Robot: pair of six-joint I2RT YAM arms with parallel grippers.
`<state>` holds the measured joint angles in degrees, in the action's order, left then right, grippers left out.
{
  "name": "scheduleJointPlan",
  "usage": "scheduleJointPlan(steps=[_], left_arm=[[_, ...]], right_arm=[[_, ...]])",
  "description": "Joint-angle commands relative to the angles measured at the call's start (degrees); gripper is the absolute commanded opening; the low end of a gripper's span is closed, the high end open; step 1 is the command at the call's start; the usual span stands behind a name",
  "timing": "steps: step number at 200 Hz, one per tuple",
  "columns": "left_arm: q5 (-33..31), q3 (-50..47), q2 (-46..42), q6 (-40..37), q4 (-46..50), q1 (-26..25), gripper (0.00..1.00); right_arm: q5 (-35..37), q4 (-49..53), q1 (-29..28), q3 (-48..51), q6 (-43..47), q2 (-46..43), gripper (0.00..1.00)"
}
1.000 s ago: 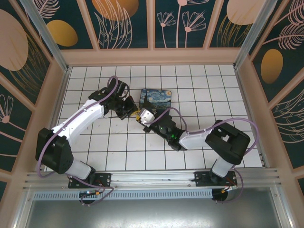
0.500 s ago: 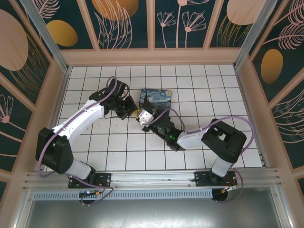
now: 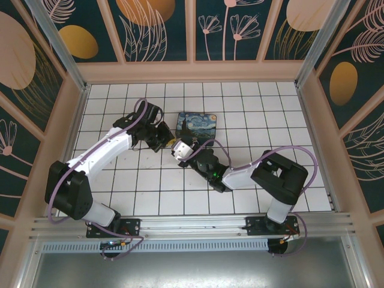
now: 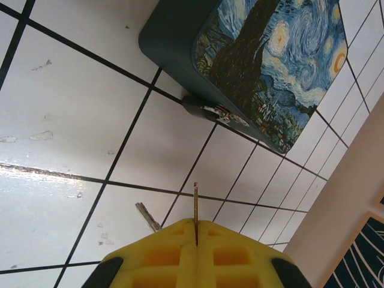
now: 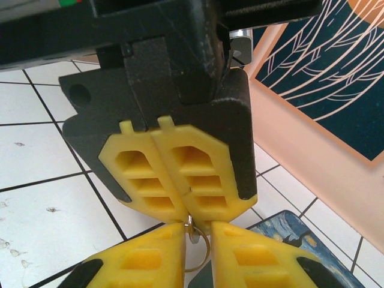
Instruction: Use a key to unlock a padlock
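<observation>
White tiled floor (image 3: pixel 156 180) is being shown, with both arms being posed mid-frame beside the blue box (image 4: pixel 270 66). The key (image 4: pixel 195 207) is being pinched by the left gripper (image 4: pixel 196 223), jaws closed on it. The right gripper (image 5: pixel 197 229) is being held narrowly parted around a ring (image 5: pixel 203 255). The padlock (image 4: pixel 211 111) is being rested against the box edge, upper centre of the left wrist view.

Left gripper (image 4: pixel 196 233) pinched, tip-to-tip with right gripper (image 5: pixel 198 243) (fingers slightly parted)
</observation>
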<state>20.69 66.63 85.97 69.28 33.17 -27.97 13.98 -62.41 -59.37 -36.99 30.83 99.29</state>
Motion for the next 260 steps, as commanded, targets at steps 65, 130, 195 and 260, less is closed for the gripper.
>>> scheduleJointPlan(steps=[65, 130, 195, 260], left_arm=[[2.76, -1.59, -0.85, 3.32, -0.82, -0.33, 0.09], [-2.00, -2.83, -2.47, 2.33, 0.45, -0.06, 0.36], [-2.96, -4.16, -3.17, -3.16, 2.76, 2.93, 0.38], [1.08, -3.85, -3.17, -1.30, -0.25, 3.52, 0.42]], right_arm=[[-0.17, -5.59, -1.54, -1.60, 0.87, 1.68, 0.04], [0.19, -3.01, -0.96, 1.34, -3.50, -1.17, 0.00], [-0.89, -0.13, 0.46, 3.39, -10.47, -5.54, 0.00], [-3.55, -1.83, 0.58, 4.61, -12.27, -5.59, 0.00]])
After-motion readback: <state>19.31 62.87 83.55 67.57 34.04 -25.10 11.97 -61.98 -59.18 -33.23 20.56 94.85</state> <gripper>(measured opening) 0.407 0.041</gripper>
